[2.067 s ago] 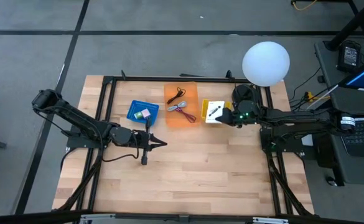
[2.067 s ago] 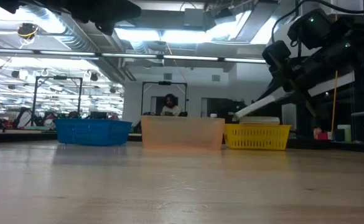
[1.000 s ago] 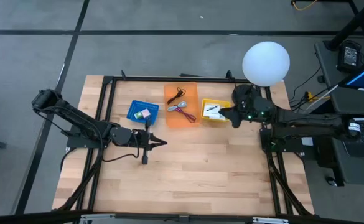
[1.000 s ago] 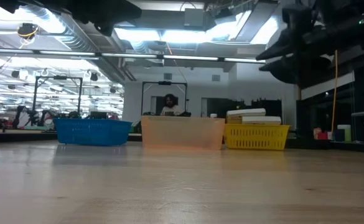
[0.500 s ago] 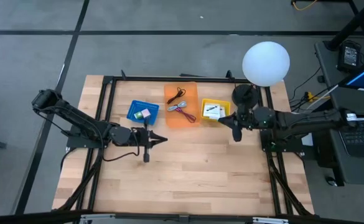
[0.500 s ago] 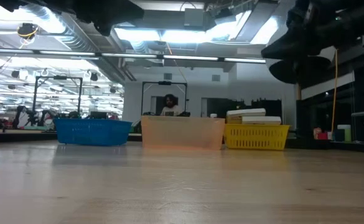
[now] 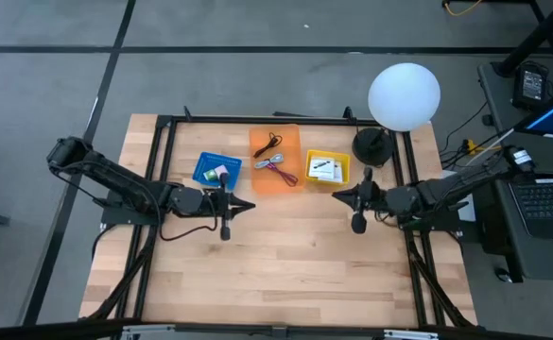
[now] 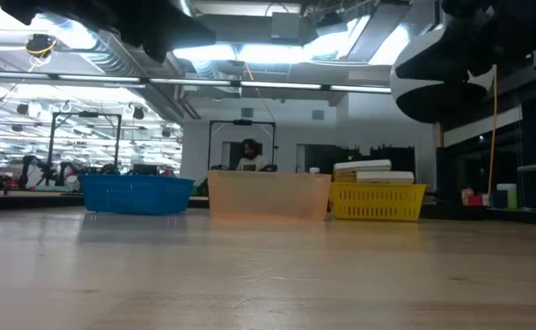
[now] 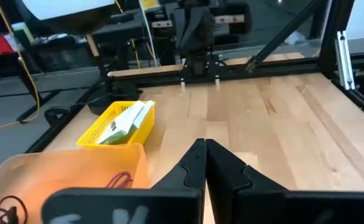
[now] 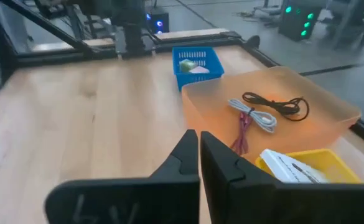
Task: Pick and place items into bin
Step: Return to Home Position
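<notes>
Three small bins stand in a row at the table's far side. The blue bin point(image 7: 217, 170) holds tiny green and pink pieces point(image 10: 191, 65). Black, white and reddish cables point(image 10: 259, 112) lie in the orange bin point(image 7: 274, 157). In the yellow bin point(image 7: 327, 168) rest white cards with black marks point(image 9: 127, 118). My left gripper point(image 7: 248, 206) is shut and empty, just near of the blue and orange bins. My right gripper point(image 7: 337, 198) is shut and empty too, just near of the yellow bin; its fingers point(image 10: 197, 140) point toward the table's left.
A black metal frame point(image 7: 257, 119) edges the table. A white round lamp point(image 7: 404, 94) on a black base stands at the far right corner. Bare wood point(image 7: 285, 264) spreads over the near half. A person point(image 8: 249, 156) sits in the room behind.
My right gripper has drawn back from beside the yellow bin toward the table's near edge. The white cards stay in the yellow bin. My left gripper has crept slightly toward the far edge.
</notes>
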You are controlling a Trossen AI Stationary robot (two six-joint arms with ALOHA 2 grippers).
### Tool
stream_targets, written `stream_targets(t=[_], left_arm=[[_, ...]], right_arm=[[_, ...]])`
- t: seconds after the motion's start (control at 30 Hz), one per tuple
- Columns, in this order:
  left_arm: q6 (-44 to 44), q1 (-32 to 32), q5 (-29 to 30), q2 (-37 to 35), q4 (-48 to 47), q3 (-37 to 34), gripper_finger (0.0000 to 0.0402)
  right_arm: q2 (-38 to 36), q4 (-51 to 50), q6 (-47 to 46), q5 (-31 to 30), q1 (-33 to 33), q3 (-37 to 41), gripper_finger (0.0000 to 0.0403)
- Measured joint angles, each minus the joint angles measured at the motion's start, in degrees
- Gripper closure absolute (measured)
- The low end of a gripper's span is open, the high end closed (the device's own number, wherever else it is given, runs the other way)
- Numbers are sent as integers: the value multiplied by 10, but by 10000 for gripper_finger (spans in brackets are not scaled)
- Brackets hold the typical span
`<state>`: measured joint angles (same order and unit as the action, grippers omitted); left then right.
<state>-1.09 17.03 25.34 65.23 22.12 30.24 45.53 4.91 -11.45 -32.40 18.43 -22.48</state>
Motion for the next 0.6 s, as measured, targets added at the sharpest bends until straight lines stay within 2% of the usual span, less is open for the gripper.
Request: stream_targets(t=[0.07, 0.27, 0.4, 0.6], left_arm=[[-8, -4, -1, 0, 0, 0, 400], [-27, -24, -17, -21, -38, 0, 399], [-34, -32, -9, -82, -79, 0, 400], [-57, -33, 5, -187, -153, 0, 400]], right_arm=[[24, 18, 6, -25, 15, 0, 403], [74, 131, 85, -25, 41, 0, 403], [76, 190, 170, -25, 47, -10, 403], [73, 164, 232, -25, 45, -66, 403]])
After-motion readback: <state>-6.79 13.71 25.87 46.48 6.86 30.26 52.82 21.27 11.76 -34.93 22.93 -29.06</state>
